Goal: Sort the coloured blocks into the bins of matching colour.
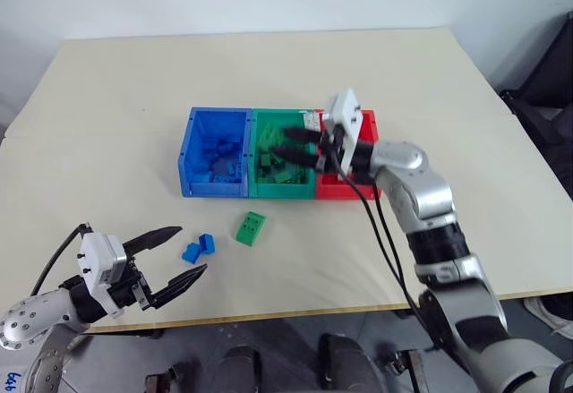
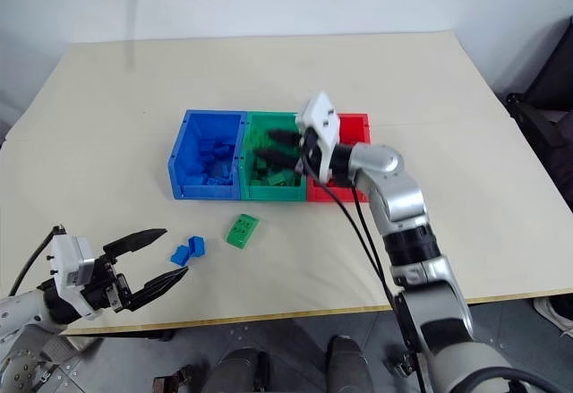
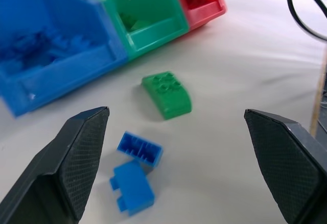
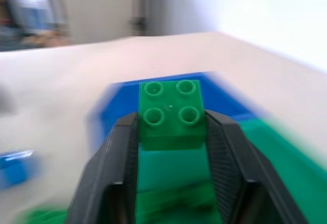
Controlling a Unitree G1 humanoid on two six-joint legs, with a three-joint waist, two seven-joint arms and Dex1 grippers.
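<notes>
Three joined bins stand mid-table: blue bin point(image 1: 187, 156), green bin point(image 1: 283, 191) and red bin point(image 1: 346, 191). The blue and green ones hold several blocks of their own colour. My right gripper point(image 1: 280, 141) hovers over the green bin, shut on a green four-stud block point(image 4: 171, 114). A loose green block point(image 1: 251, 227) lies on the table in front of the bins, with two blue blocks point(image 1: 199, 247) to its left. My left gripper point(image 1: 183, 252) stands open near the table's front edge, just left of the blue blocks, nothing between its fingers point(image 3: 82, 157).
The cream table point(image 1: 430, 98) has free room on all sides of the bins. Black cables point(image 1: 385, 241) trail along my right arm over the table's front right. Dark equipment point(image 1: 546, 98) stands off the table's right edge.
</notes>
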